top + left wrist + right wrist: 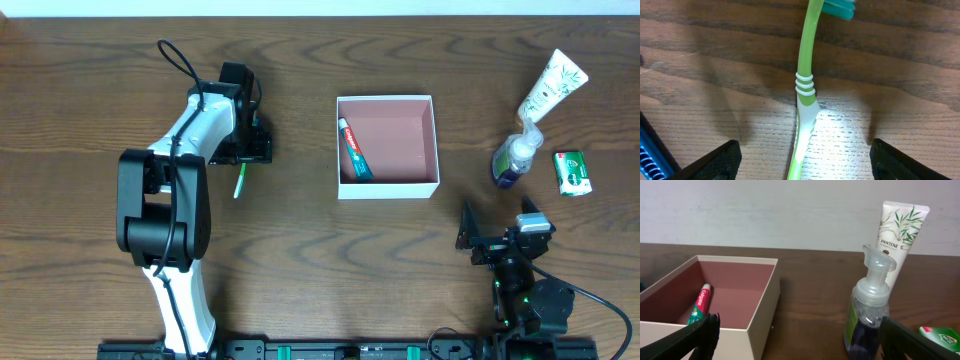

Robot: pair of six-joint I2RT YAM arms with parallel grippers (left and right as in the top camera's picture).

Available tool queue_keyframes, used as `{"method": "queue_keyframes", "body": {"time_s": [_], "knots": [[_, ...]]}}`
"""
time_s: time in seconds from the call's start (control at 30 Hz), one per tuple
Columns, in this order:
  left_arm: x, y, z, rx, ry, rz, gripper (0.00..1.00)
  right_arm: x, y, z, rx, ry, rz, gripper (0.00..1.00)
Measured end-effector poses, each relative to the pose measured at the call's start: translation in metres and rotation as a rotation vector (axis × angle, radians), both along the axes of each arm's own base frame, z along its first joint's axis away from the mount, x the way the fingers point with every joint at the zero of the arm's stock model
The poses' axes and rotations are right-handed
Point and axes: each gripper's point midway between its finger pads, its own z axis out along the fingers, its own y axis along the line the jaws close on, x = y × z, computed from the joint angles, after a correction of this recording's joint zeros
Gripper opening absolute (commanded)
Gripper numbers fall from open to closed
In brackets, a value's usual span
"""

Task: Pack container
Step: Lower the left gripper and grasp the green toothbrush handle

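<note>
The left gripper (802,160) hangs with its jaws spread wide over the green toothbrush (805,90) (nothing gripped); next I'd expect lowering, clamping, carrying right to the container (388,98). The right gripper (800,337) rests apart too.

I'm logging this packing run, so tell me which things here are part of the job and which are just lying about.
Part of the job:
container
toothpaste, already inside it
toothbrush, between the left gripper's open fingers
white tube
pump bottle
green pack

Just lying about:
nothing that I can see
the right gripper is idle and open
</note>
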Motion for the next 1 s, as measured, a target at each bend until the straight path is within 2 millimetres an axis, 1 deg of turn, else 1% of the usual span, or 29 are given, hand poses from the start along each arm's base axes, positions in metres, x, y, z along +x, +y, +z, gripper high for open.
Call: {"method": "queue_keyframes", "body": {"time_s": [0.13, 0.43, 0.47, 0.5, 0.53, 0.6, 0.73, 0.77, 0.8, 1.0], "knots": [[-0.0041, -0.0002, -0.0044, -0.003, 0.010, 0.001, 0.83, 0.0000, 0.0000, 0.0000, 0.000, 0.000, 0.000, 0.99], [-0.0049, -0.0017, -0.0057, -0.015, 0.000, 0.001, 0.82, 0.0000, 0.0000, 0.0000, 0.000, 0.000, 0.000, 0.99], [-0.0049, -0.0018, -0.0059, -0.016, 0.000, 0.001, 0.80, 0.0000, 0.0000, 0.0000, 0.000, 0.000, 0.000, 0.99], [-0.0048, -0.0021, -0.0059, -0.018, 0.000, 0.002, 0.74, 0.0000, 0.0000, 0.0000, 0.000, 0.000, 0.000, 0.99], [-0.0046, -0.0023, -0.0061, -0.019, -0.001, 0.005, 0.63, 0.0000, 0.0000, 0.0000, 0.000, 0.000, 0.000, 0.99], [-0.0024, -0.0026, -0.0057, -0.020, -0.011, 0.008, 0.47, 0.0000, 0.0000, 0.0000, 0.000, 0.000, 0.000, 0.99], [-0.0009, -0.0031, -0.0057, -0.021, -0.017, 0.007, 0.21, 0.0000, 0.0000, 0.0000, 0.000, 0.000, 0.000, 0.99], [-0.0010, -0.0031, -0.0057, -0.022, -0.017, 0.010, 0.19, 0.0000, 0.0000, 0.0000, 0.000, 0.000, 0.000, 0.99], [-0.0010, -0.0030, -0.0057, -0.021, -0.017, 0.009, 0.14, 0.0000, 0.0000, 0.0000, 0.000, 0.000, 0.000, 0.99], [-0.0014, -0.0029, -0.0048, -0.021, -0.015, 0.023, 0.06, 0.0000, 0.0000, 0.0000, 0.000, 0.000, 0.000, 0.99]]}}
